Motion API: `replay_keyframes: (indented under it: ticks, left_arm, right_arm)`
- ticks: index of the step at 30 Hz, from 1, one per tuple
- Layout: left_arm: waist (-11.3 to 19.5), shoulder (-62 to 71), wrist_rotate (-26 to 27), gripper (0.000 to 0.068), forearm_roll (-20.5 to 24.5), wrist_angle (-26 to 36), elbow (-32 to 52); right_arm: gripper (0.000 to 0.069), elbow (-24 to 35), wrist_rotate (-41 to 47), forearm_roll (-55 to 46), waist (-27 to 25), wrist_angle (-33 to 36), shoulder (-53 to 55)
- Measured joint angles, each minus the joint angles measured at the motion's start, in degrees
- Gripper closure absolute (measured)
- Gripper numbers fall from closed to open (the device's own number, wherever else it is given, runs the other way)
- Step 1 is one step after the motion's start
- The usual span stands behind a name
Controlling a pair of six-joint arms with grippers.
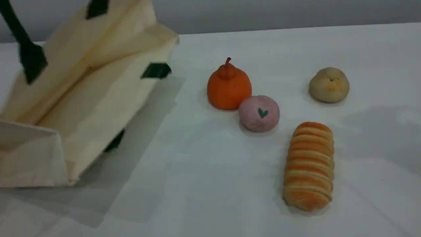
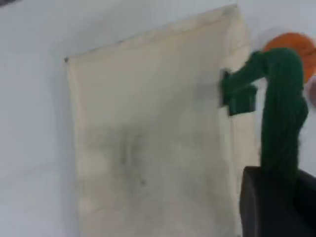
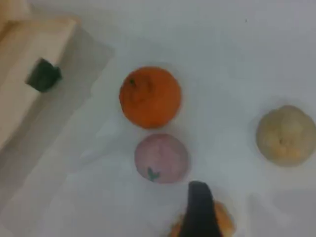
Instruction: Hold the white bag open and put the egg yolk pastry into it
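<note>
The white bag (image 1: 82, 98) stands at the table's left, its mouth pulled up and gaping towards the middle. One dark green rope handle (image 2: 281, 108) rises taut from it into my left gripper (image 2: 276, 205), which is shut on the rope; this gripper is out of the scene view. The egg yolk pastry (image 1: 329, 85), a beige dome with a yellow patch, sits alone at the far right, apart from the bag. In the right wrist view it lies at the right edge (image 3: 286, 135). My right gripper (image 3: 200, 217) hovers open above the table, left of the pastry, holding nothing.
An orange pear-shaped piece (image 1: 229, 85) and a pink ball with a green leaf mark (image 1: 259, 113) touch each other mid-table. A long striped bread roll (image 1: 309, 166) lies in front of the pastry, under my right gripper. The white table (image 1: 204, 184) runs forward of them.
</note>
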Motion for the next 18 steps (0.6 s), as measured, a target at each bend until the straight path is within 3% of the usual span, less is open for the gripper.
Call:
replay_keyframes:
  ticks: [6, 10, 18]
  left_arm:
    - [0.0, -2.15, 1.22, 0.058, -4.46, 0.0, 0.0]
    - [0.0, -2.21, 3.59, 0.058, -9.8, -0.1, 0.0]
    - [0.0, -2.21, 3.62, 0.058, -10.39, -0.21, 0.0]
  right_arm:
    - [0.0211, 0.0, -2.39, 0.0, 3.16, -0.9, 2.16]
    - [0.0211, -0.05, -2.92, 0.0, 4.55, -3.01, 3.88]
    - [0.0211, -0.05, -2.71, 5.05, 4.49, -11.05, 12.12]
